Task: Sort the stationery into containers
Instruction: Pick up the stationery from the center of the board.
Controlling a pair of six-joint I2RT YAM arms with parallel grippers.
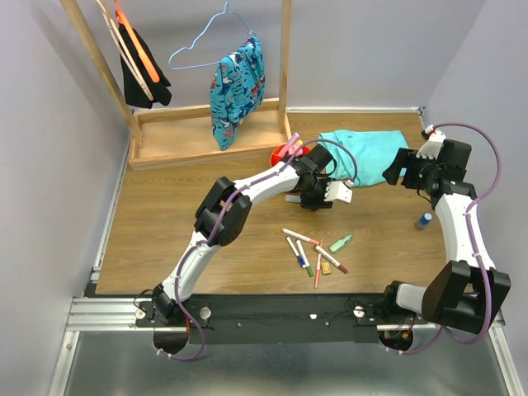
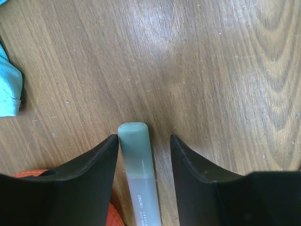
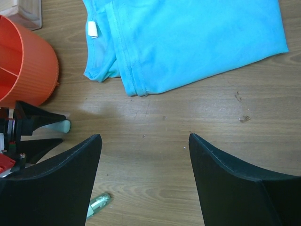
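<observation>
1. The brown wooden tabletop (image 1: 165,239) carries everything.
2. A folded turquoise cloth (image 3: 188,42) lies at its far side.
3. The round orange-red plastic bowl with dividers (image 3: 28,66) stands left of this cloth.
4. The right hand (image 3: 145,135) hangs spread wide over bare wood.
5. The left hand (image 2: 144,136) is spread around a pale green highlighter (image 2: 137,155) just beside the bowl, not pinching it.
6. Several thin white pens (image 1: 313,252) lie loose between the arms.
</observation>
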